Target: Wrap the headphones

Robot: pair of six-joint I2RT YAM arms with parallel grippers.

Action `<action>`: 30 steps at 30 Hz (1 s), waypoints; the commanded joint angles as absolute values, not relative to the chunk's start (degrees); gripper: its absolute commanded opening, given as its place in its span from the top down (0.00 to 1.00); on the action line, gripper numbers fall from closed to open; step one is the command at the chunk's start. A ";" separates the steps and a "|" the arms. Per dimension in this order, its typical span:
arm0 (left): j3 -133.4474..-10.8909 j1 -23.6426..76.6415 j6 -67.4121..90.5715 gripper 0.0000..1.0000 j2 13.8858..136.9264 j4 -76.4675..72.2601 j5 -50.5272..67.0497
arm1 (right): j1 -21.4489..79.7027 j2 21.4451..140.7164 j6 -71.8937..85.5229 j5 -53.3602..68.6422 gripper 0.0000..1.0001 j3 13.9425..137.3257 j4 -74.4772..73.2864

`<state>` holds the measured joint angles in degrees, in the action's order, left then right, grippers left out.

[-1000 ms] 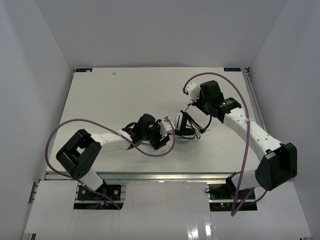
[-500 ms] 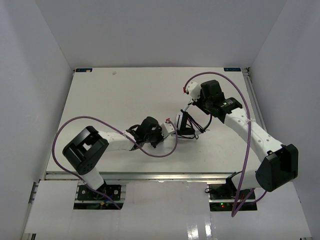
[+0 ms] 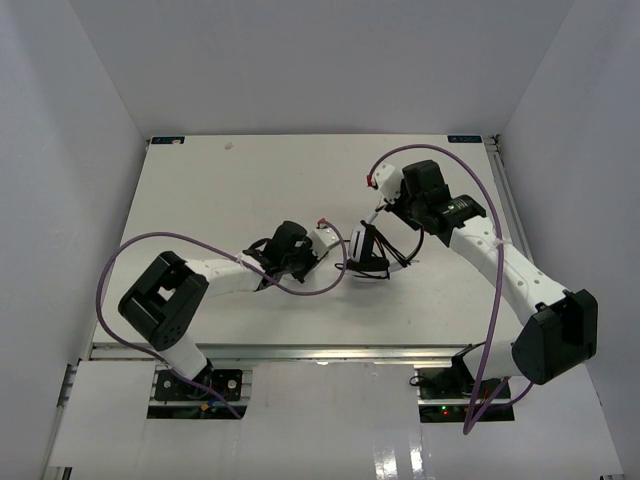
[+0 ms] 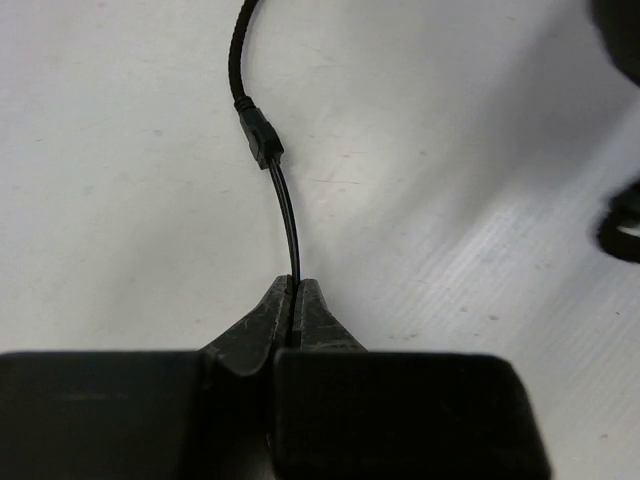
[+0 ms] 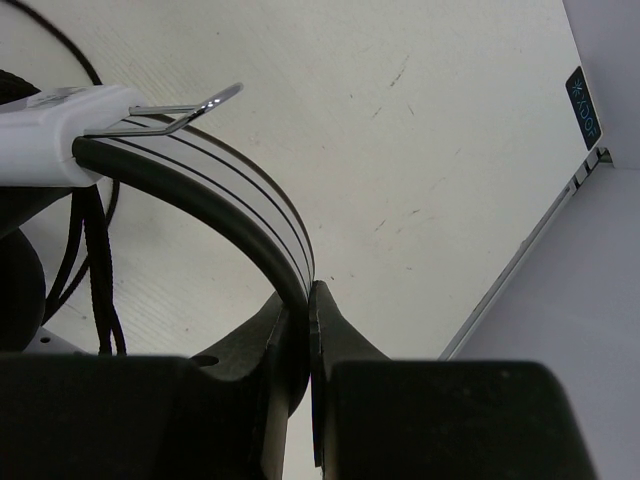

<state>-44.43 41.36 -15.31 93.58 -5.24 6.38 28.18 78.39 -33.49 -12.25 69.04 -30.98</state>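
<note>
Over-ear headphones with round white cups, black pads and a striped black-and-white headband (image 3: 367, 251) held up over flat white table (image 3: 230, 190), between both arms. Clenched on the black-and-white headband (image 5: 225, 195) at the headphones' far-right side: right gripper (image 5: 308, 296). Pinched shut on the thin black cord (image 4: 289, 222) just left of the headphones: left gripper (image 4: 296, 291). The cord's moulded joint sits just beyond its tips.

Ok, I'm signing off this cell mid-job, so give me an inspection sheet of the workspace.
Surface: white tabletop, faint scuffs.
Job's things: white-cupped over-ear headphones mid-table, thin black cord trailing.
Clutter: nothing seen.
Grippers: left gripper, fingers shut on the thin black cord; right gripper, fingers shut on the black-and-white headband.
Cables: purple robot cables loop off both arms.
Surroundings: white walls on three sides.
</note>
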 commanded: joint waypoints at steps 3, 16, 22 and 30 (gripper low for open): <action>-50.27 35.49 -9.78 1.00 88.77 -1.94 9.86 | 27.96 75.07 -33.63 -7.03 0.92 72.08 -30.79; -71.70 35.33 -5.80 1.00 100.12 9.80 18.63 | 29.13 76.82 -30.44 1.37 0.92 72.32 -30.89; -76.64 34.42 -4.92 1.00 98.55 12.95 15.54 | 29.12 74.77 -33.40 -3.61 0.92 66.12 -28.41; -83.36 34.61 -0.73 1.00 91.94 19.40 15.07 | 29.18 76.86 -30.71 -13.00 0.92 65.13 -23.83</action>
